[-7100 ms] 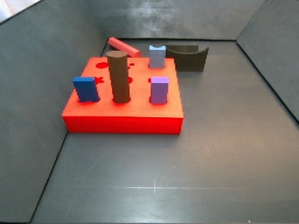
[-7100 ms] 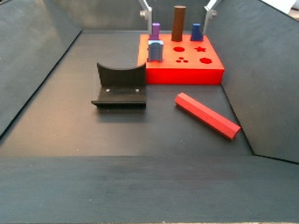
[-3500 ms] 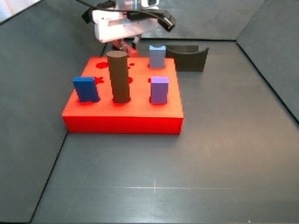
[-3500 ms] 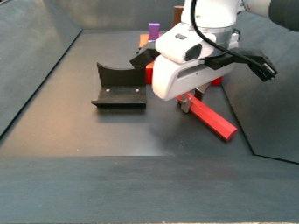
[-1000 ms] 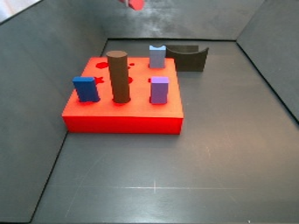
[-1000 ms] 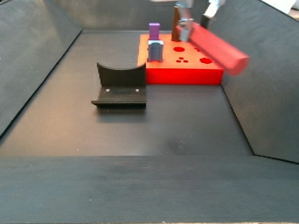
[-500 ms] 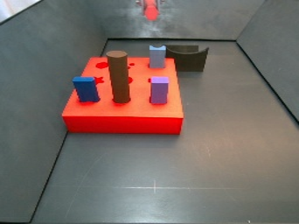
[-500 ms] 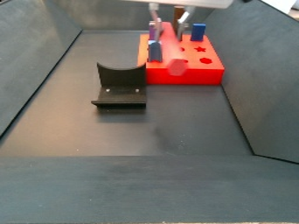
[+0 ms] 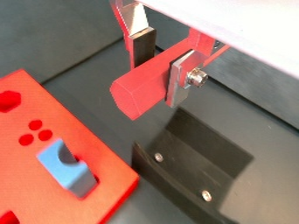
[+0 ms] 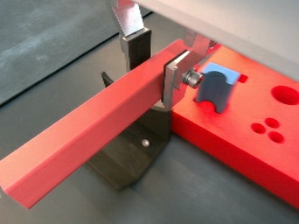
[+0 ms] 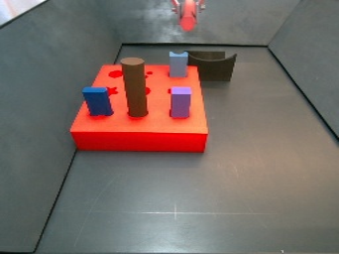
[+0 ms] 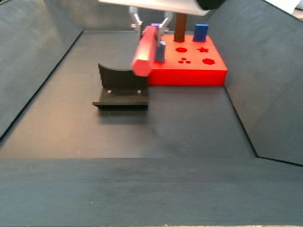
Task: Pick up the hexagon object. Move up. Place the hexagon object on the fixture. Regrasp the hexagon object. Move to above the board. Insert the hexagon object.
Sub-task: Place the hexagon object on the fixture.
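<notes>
end effector [image 9: 162, 63]: mine, up in the air over the back of the bench, clenched on the hexagon object. In both wrist views the silver finger plates with dark pads sit on either side of the rod, one finger [image 10: 179, 77] pressed flat against its side.

hexagon object [image 10: 96, 137]: salmon-red rod, pinched near one end, with most of its length sticking out away from my fingers. In a side view [image 12: 145, 48] it hangs tilted, lower end pointing down toward the fixture. In a side view [image 11: 188, 11] only a short red bit shows near the top edge.

fixture [image 12: 120, 87]: dark notched bracket on its base plate, sitting on the bench below me and off to the side of the board. In a wrist view [image 9: 193, 171] it's right under the rod, and I can see screws in the plate. Not touching the rod.

board [image 11: 139, 124]: bright-red slab, below me and beside the fixture, holes visible in its top face in a wrist view [image 10: 260, 147].

grey-blue peg [image 10: 218, 84]: upright in the board, near corner, just past my fingers.

brown cylinder [image 11: 134, 86]: tall, upright in the board.

purple block [image 11: 180, 101]: short, upright, next to the brown cylinder.

blue peg [image 11: 97, 100]: upright, at the board's far side from the fixture.

bench [image 11: 199, 198]: dark grey, with grey walls around it.
</notes>
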